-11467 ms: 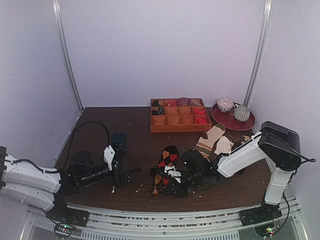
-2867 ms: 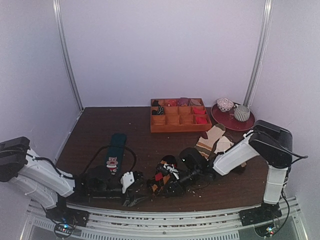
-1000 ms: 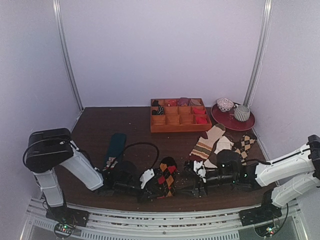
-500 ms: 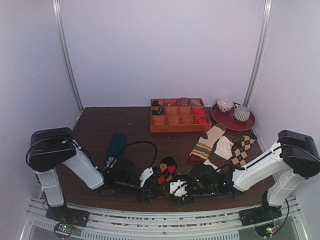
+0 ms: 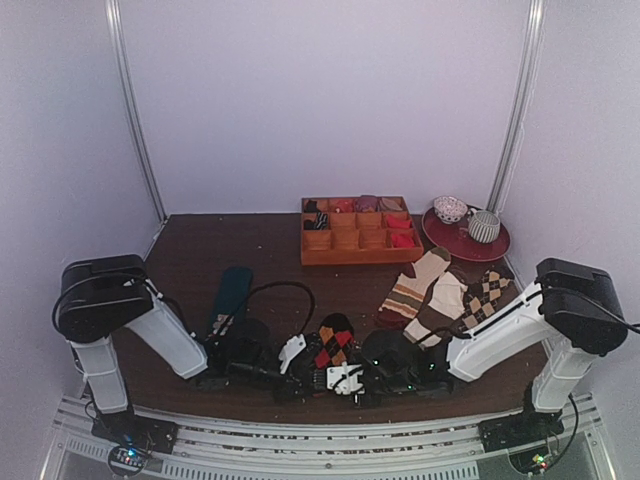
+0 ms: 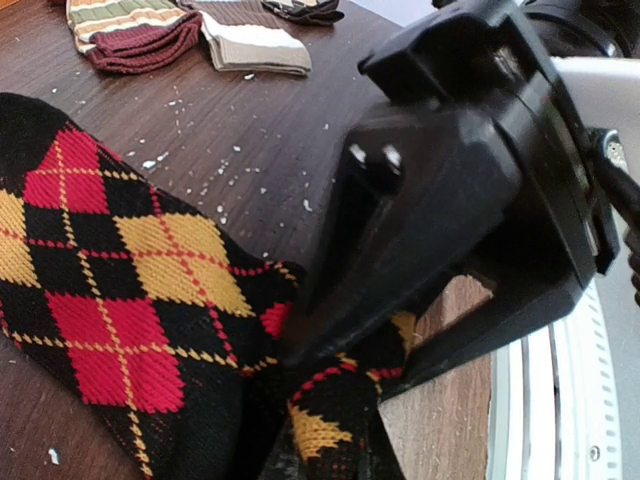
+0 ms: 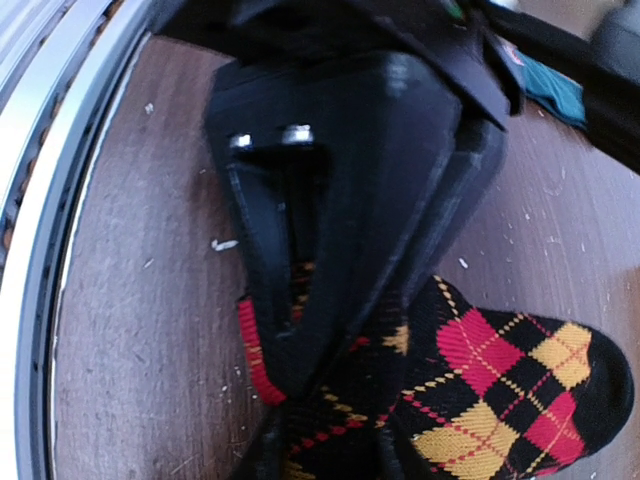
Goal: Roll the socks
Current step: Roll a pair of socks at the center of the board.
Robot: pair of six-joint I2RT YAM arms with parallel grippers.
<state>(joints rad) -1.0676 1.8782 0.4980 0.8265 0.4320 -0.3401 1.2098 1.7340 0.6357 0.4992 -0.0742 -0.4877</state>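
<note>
Two grippers: the left gripper (image 7: 310,360) and the right gripper (image 6: 340,368) meet nose to nose, each clenched on the same bunched near end of the socks.
Socks: the black knitted socks with red and orange argyle diamonds (image 5: 335,342) lie on the dark brown table (image 5: 200,250) between the arms, rounded end pointing away.
Reason (judged): the double pinch pins the end so a roll can start.
Surroundings: dark teal sock (image 5: 232,290) to the left, brown-and-beige argyle sock (image 5: 487,295) to the right, orange wooden divided tray (image 5: 360,258) behind; all well apart.
Obstruction: the grippers crowd each other, and the grey metal front rail (image 5: 300,420) runs just beside them.
</note>
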